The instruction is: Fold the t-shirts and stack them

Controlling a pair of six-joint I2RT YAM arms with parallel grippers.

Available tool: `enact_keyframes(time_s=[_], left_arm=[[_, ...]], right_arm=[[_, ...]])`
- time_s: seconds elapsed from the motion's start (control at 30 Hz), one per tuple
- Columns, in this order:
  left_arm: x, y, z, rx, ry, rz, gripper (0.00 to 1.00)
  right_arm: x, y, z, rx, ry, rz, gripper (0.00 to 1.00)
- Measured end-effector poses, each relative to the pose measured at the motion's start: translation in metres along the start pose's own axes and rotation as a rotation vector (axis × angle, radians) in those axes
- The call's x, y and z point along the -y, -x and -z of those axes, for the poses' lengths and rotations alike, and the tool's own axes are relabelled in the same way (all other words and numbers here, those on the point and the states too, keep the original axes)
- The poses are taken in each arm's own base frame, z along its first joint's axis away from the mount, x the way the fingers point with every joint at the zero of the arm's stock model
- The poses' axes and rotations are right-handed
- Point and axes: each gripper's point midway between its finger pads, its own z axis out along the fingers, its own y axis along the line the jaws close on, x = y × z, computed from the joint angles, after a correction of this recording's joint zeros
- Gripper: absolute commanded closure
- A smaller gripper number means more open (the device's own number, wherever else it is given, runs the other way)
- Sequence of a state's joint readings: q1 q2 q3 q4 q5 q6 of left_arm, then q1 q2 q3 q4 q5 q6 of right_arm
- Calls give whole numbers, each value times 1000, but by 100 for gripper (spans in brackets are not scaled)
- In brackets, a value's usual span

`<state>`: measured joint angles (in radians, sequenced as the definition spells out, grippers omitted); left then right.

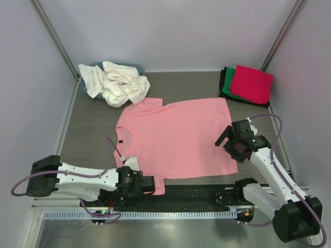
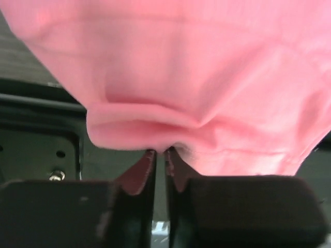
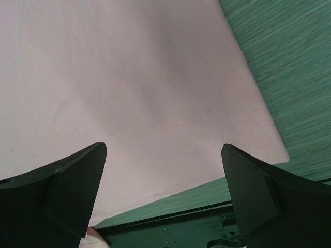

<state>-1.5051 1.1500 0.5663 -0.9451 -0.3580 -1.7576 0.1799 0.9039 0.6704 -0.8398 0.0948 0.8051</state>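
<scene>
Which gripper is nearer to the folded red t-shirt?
Right. The right gripper is in front of the red t-shirt; the left gripper, far to its left, pinches the pink t-shirt.

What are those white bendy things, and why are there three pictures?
They are two robot arms. One picture looks down from above; the other two come from little cameras on each arm's wrist. A pink t-shirt lies flat on the table. Crumpled cream shirts sit at the back left, and folded shirts, red on top, at the back right. The left tool pinches the pink shirt's near edge. The right tool hangs open over it, holding nothing.
</scene>
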Motion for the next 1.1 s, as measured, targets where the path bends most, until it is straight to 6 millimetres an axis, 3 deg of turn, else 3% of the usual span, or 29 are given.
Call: enact_keyframes(time_s=[0.03, 0.17, 0.33, 0.5, 0.67, 0.83, 0.97, 1.1], left_arm=[[2, 6, -1, 18, -6, 11, 98], [10, 34, 1, 80, -11, 43, 100], [28, 84, 23, 159, -65, 108, 100], [22, 121, 34, 222, -84, 151, 100], [6, 132, 31, 236, -30, 123, 100], [-9, 154, 30, 249, 14, 155, 100], [-13, 170, 35, 268, 12, 171, 100], [-8, 168, 34, 249, -11, 149, 100]], right_arm=[[-2, -4, -2, -11, 1, 5, 0], [-5, -17, -20, -65, -20, 29, 0], [0, -25, -49, -126, -97, 40, 0], [-7, -20, -74, -172, -166, 71, 0], [-45, 10, -99, -180, -156, 140, 3], [-120, 55, -125, -133, 15, 227, 3], [-142, 85, -102, -26, 70, 276, 4], [-119, 96, -54, 111, 58, 255, 9]])
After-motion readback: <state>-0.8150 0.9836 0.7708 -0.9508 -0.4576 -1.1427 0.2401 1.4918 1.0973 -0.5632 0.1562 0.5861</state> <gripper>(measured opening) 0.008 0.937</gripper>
